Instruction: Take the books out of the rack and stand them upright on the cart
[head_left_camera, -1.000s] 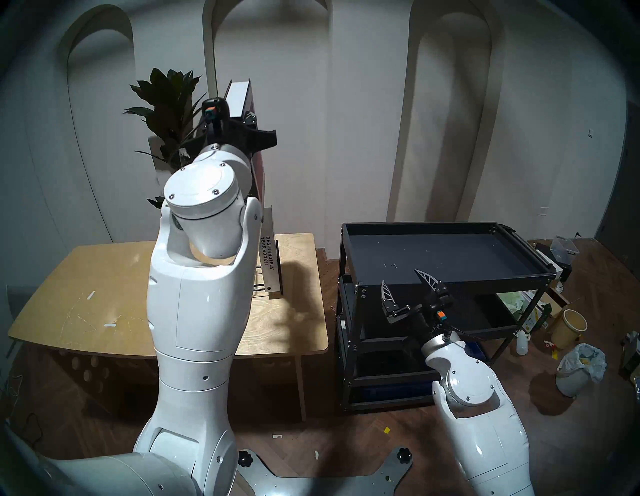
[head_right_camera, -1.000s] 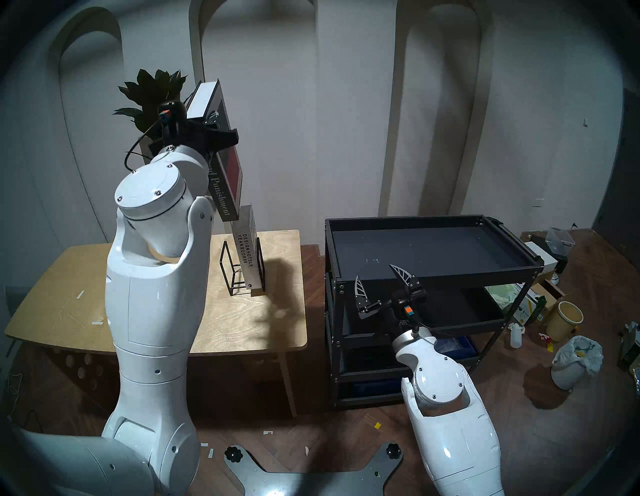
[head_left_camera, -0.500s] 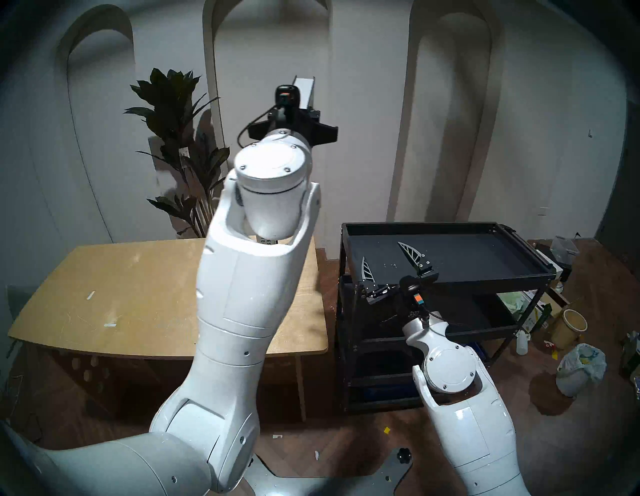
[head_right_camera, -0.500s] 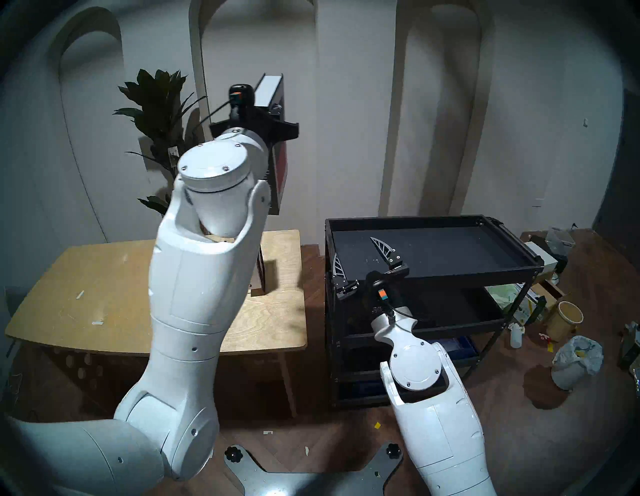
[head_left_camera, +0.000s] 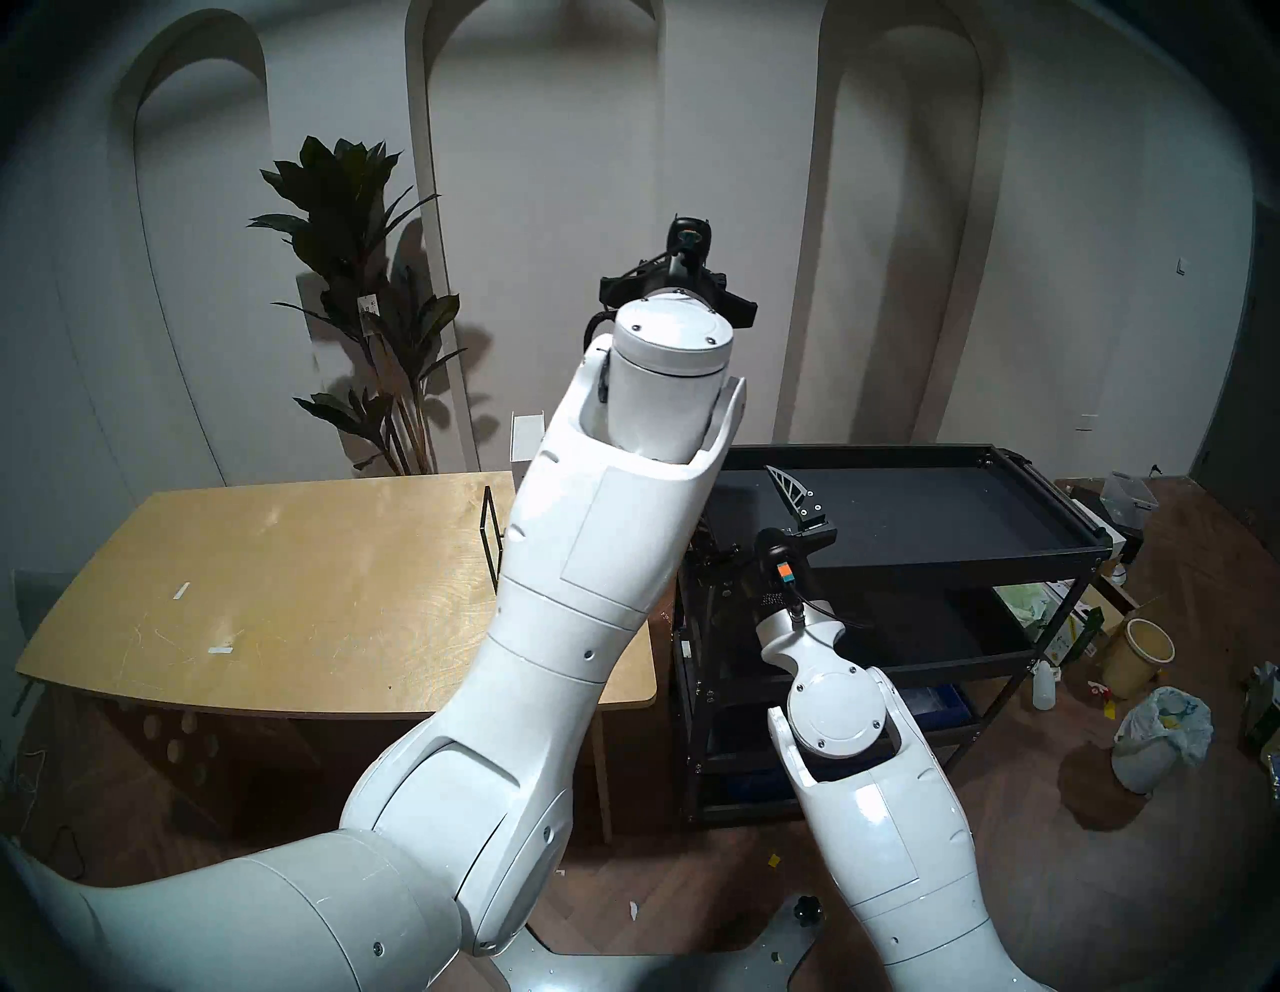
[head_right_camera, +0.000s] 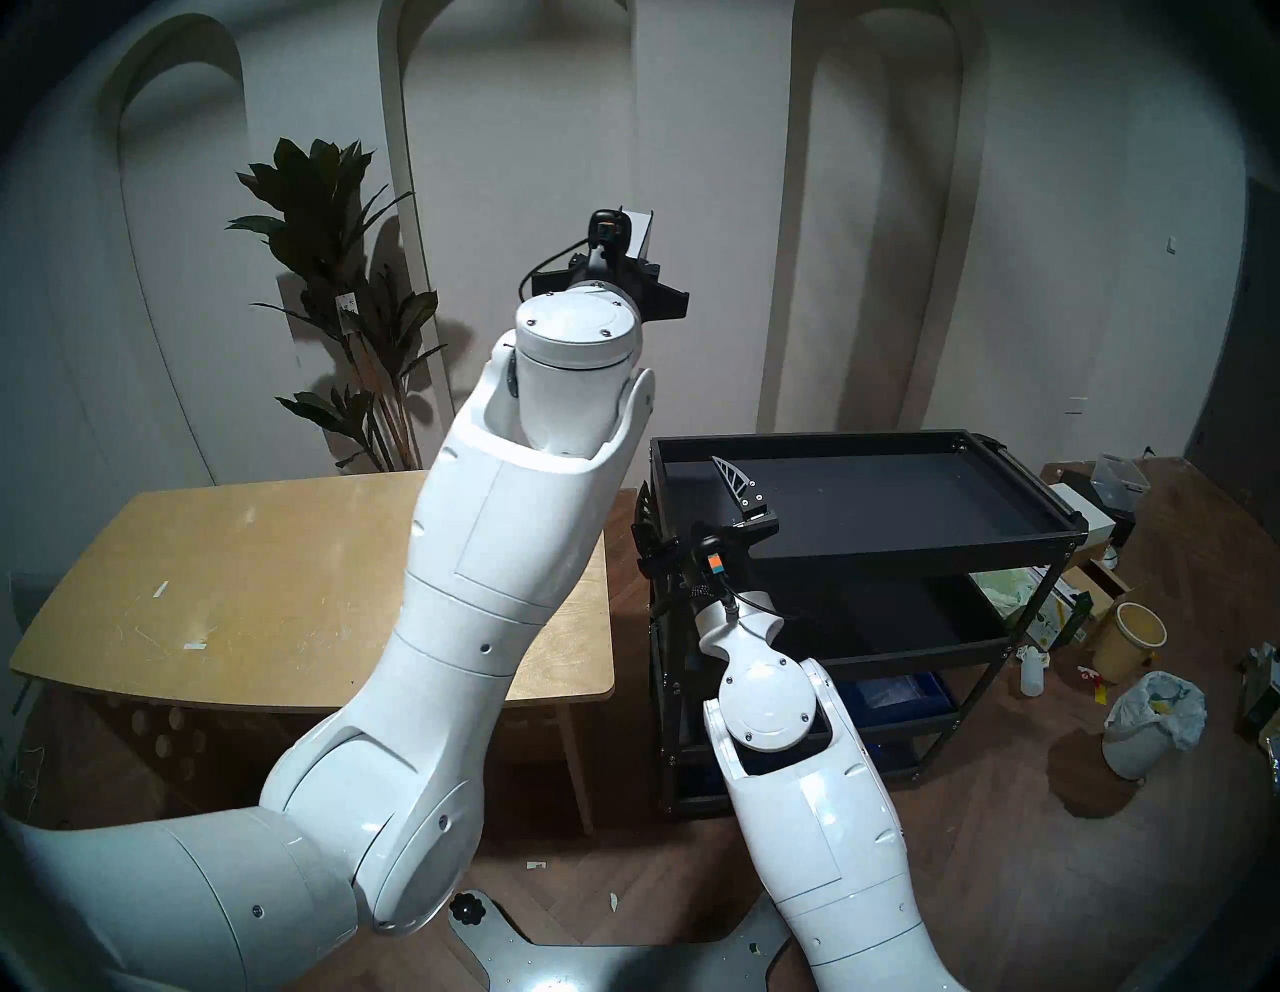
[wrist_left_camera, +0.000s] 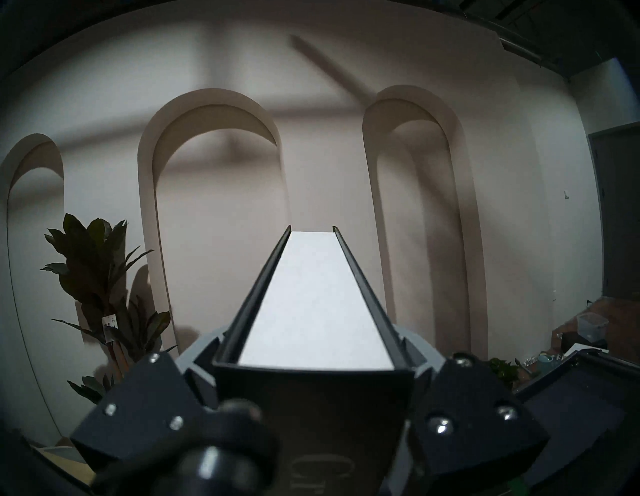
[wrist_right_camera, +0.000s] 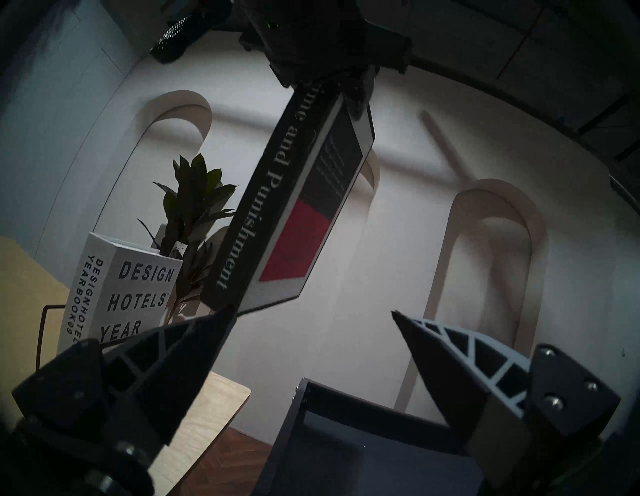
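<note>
My left arm has swung from over the wooden table (head_left_camera: 277, 582) toward the cart (head_left_camera: 1039, 547) in the past second, carrying the dark book with it; my right gripper has risen to the cart's top tray.

Head views: my left gripper (head_right_camera: 641, 260) sits high at 12 o'clock, and only the dark book's (head_right_camera: 637, 228) white page edge shows above it. My right gripper (head_right_camera: 686, 509) hangs over the near-left corner of the cart's top tray, jaws spread wide and empty. One end of the black wire rack (head_left_camera: 490, 537) stands on the wooden table, just left of my left forearm. A potted plant (head_left_camera: 360, 291) stands by the wall at 10 o'clock.

Left wrist view: my left gripper (wrist_left_camera: 313, 388) is clamped on the dark book (wrist_left_camera: 311, 304), one finger against each cover, page edge running away toward 12 o'clock.

Right wrist view: the dark book (wrist_right_camera: 273, 207), spine reading "and Punishment", hangs tilted from my left gripper (wrist_right_camera: 325, 83) at 12 o'clock, in the air above the cart's (wrist_right_camera: 363, 450) tray. The white book (wrist_right_camera: 121, 287), lettered "DESIGNHOTELS YEARBOOK09", stands in the rack (wrist_right_camera: 43, 329) on the table at 9 o'clock. My right gripper's (wrist_right_camera: 313, 313) fingers are wide apart, holding nothing.
</note>
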